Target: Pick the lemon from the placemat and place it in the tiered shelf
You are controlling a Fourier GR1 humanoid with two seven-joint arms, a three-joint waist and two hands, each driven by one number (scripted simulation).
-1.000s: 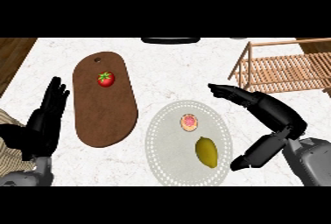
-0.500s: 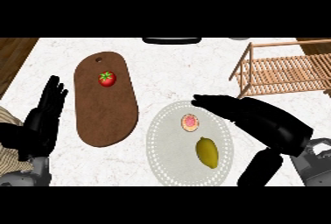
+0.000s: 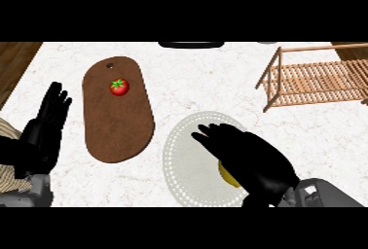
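right hand over placemat, fingers spread, grasping nothing | lemon on placemat, mostly hidden under palm | risk: blind closing nudges lemon off placemat | left hand rests released, left of placemat

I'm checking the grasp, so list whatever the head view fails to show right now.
- Lemon: mostly under the right hand; only a yellow sliver shows, so contact cannot be told.
- Placemat: its right side is covered by that hand.
- Tiered shelf: cut off by the view's right edge.
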